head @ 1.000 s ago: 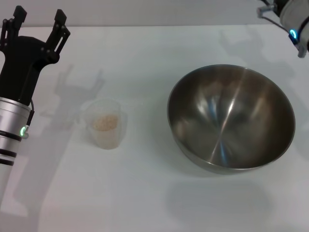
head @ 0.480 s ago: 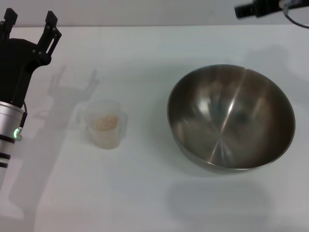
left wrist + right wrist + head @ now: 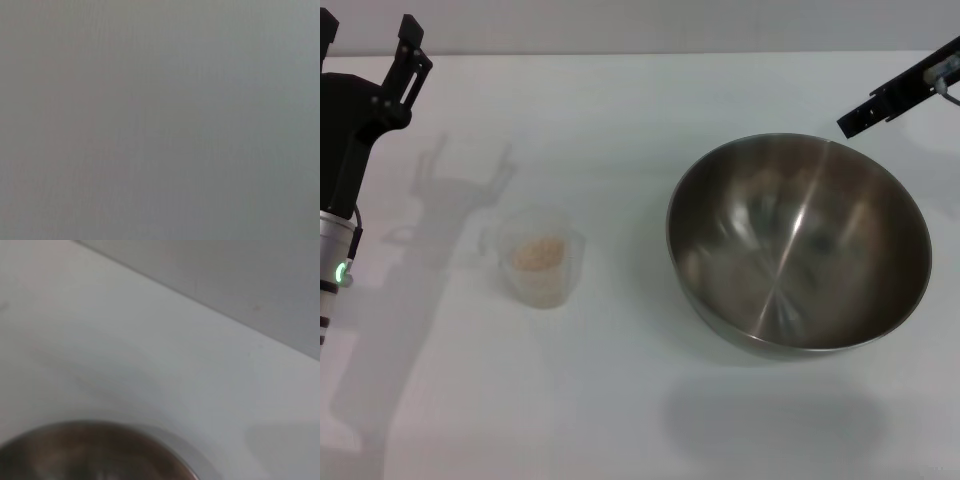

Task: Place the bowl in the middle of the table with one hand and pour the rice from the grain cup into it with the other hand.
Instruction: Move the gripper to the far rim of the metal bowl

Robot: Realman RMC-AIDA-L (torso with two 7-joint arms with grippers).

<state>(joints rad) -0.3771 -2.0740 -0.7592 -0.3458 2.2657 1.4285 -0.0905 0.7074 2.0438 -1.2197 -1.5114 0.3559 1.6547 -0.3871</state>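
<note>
The steel bowl (image 3: pixel 798 240) stands empty on the right half of the white table (image 3: pixel 620 400). Its rim also shows in the right wrist view (image 3: pixel 100 450). The frosted grain cup (image 3: pixel 542 268) stands upright left of centre, with rice (image 3: pixel 538 252) in its bottom. My left gripper (image 3: pixel 367 32) is open and empty at the far left, behind and to the left of the cup, well apart from it. My right gripper (image 3: pixel 865 112) reaches in from the right edge, above the bowl's far right rim, touching nothing. The left wrist view shows only plain grey.
The table's far edge (image 3: pixel 200 305) runs just behind the bowl, with a grey wall beyond it. Bare tabletop lies between the cup and the bowl (image 3: pixel 620 250) and along the front.
My left gripper has drifted left, away from the cup. My right arm has swung, and its gripper has come down toward the bowl's far right rim. Cup and bowl have not moved.
</note>
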